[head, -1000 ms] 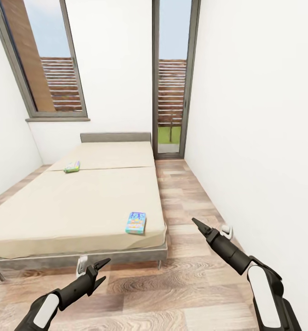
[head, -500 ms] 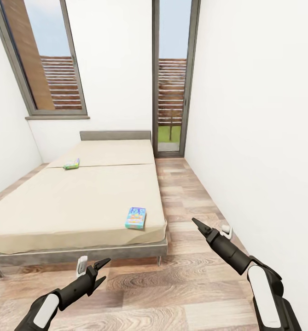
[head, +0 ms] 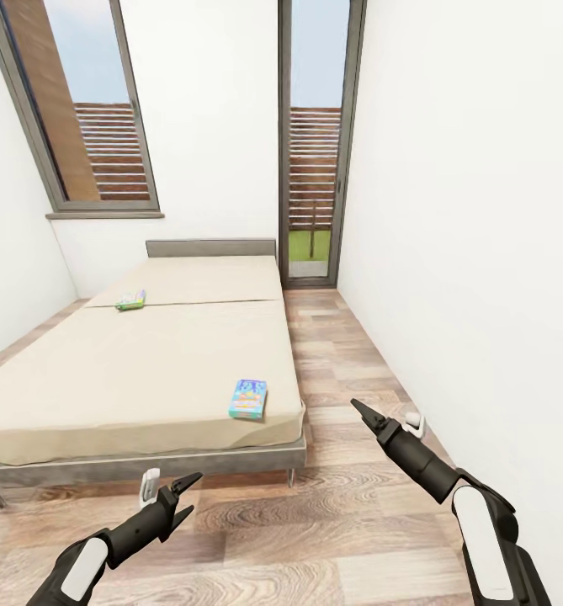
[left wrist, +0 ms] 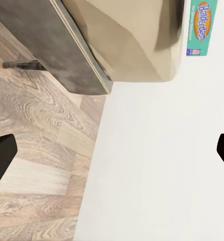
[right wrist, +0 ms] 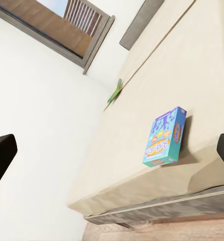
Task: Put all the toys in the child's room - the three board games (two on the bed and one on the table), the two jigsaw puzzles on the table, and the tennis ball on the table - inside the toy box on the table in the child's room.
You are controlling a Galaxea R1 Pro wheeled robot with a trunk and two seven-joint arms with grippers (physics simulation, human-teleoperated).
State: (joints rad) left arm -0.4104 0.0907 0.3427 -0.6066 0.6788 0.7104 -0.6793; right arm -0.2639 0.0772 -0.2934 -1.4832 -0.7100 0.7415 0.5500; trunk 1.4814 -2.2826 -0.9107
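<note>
Two board games lie on the beige bed [head: 146,370]. A blue box [head: 248,399] rests near the bed's near right corner, and it also appears in the right wrist view [right wrist: 164,137] and the left wrist view [left wrist: 201,27]. A green box [head: 130,300] lies farther back on the left, seen edge-on from the right wrist [right wrist: 115,91]. My left gripper [head: 190,493] hangs open over the floor just before the bed frame. My right gripper [head: 358,411] is open in the aisle right of the bed, empty. The table, toy box, puzzles and tennis ball are out of view.
A wood-floor aisle [head: 340,353] runs between the bed and the white right wall [head: 483,252], ending at a narrow glass door [head: 313,143]. A tall window [head: 79,109] stands to the left of the grey headboard [head: 211,249]. The bed's metal leg [head: 290,481] is near my left gripper.
A second ago the whole picture shifted slightly and the bed now sits a little higher and farther, so the camera moved. Both arms hold the same pose.
</note>
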